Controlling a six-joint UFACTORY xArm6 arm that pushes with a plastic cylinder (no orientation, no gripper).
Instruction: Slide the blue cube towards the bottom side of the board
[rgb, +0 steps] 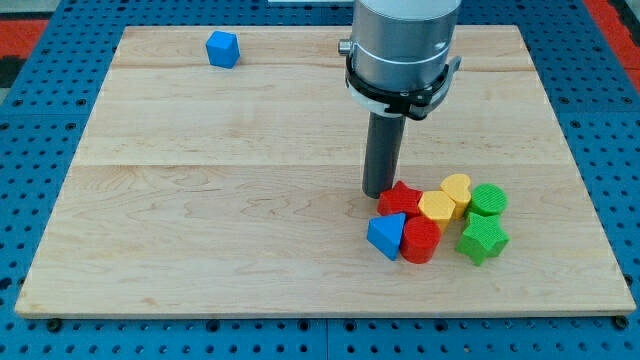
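The blue cube (223, 48) sits alone near the view's top left of the wooden board (200, 200). My tip (378, 194) is down on the board right of centre, far to the lower right of the cube. It stands just to the upper left of a red star-shaped block (399, 199), touching or nearly touching it.
A cluster lies at the view's lower right: a blue triangular block (387, 235), a red cylinder (421, 240), a yellow hexagon (436, 208), a yellow heart (456, 190), a green round block (488, 200) and a green star (483, 240).
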